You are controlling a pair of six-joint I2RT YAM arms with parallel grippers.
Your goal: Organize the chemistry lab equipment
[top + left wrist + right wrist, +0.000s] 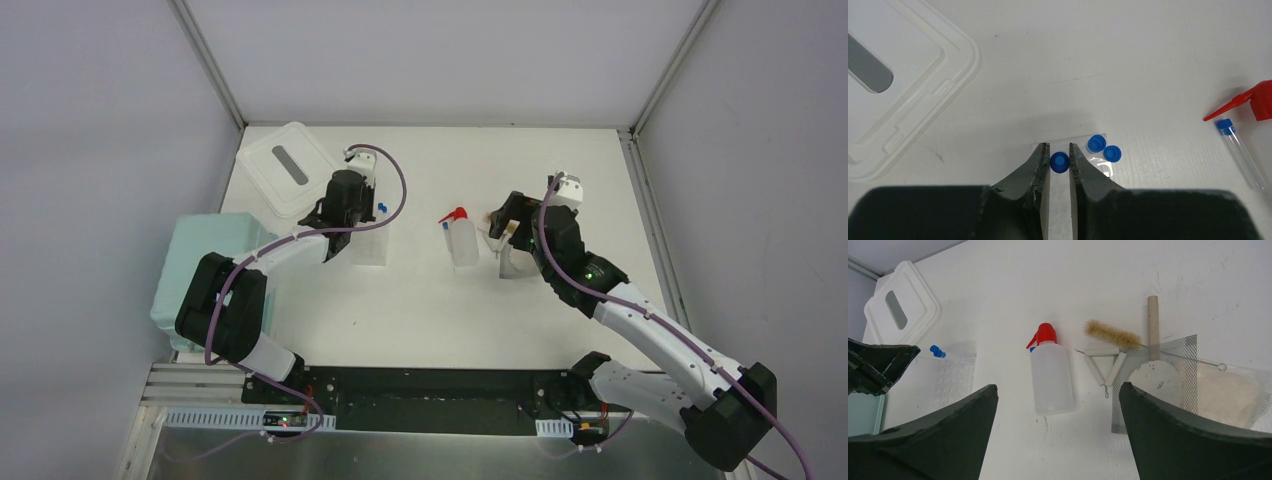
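The left hand (pixel 1058 150) was clamped on the cap of a blue-capped tube (pixel 1059 162) standing in the clear rack (pixel 370 248), toward the far left corner of the surface (pixel 420 320). Two more capped tubes (pixel 1096 143) stood just beside its right finger. The right hand (pixel 1058 386) hung with fingers wide apart just right of the squeeze bottle (pixel 1050 382), midway between the left and right edges, with the bristle brush (pixel 1112 334) lying near it.
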